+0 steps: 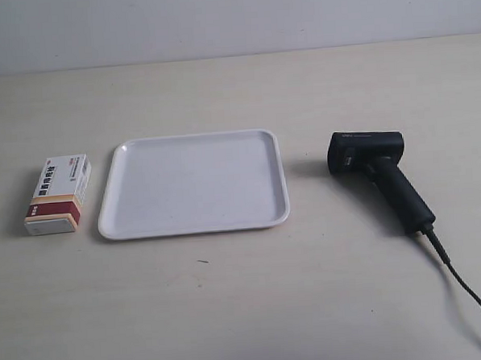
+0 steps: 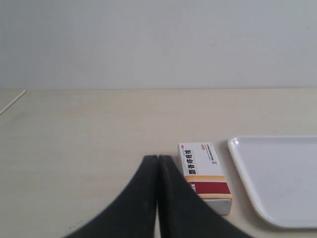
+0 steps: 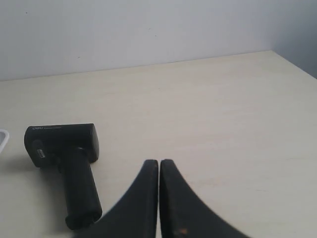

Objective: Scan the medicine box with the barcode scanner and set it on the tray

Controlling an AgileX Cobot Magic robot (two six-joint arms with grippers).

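Observation:
The medicine box (image 1: 58, 194) lies flat on the table beside one short side of the white tray (image 1: 196, 223); neither arm shows in the exterior view. In the left wrist view the medicine box (image 2: 204, 171) lies just beside and slightly beyond my left gripper (image 2: 158, 157), whose black fingers are pressed together, shut on nothing. The black barcode scanner (image 1: 379, 173) lies on its side off the tray's other short side, cable trailing toward the near edge. In the right wrist view the barcode scanner (image 3: 69, 163) lies to one side of my shut, empty right gripper (image 3: 159, 162).
The tray (image 2: 277, 178) holds nothing. The scanner's thin dark cable (image 1: 464, 289) runs across the table toward the exterior view's bottom right corner. A pale wall stands behind the table's far edge. The table's corner shows in the right wrist view.

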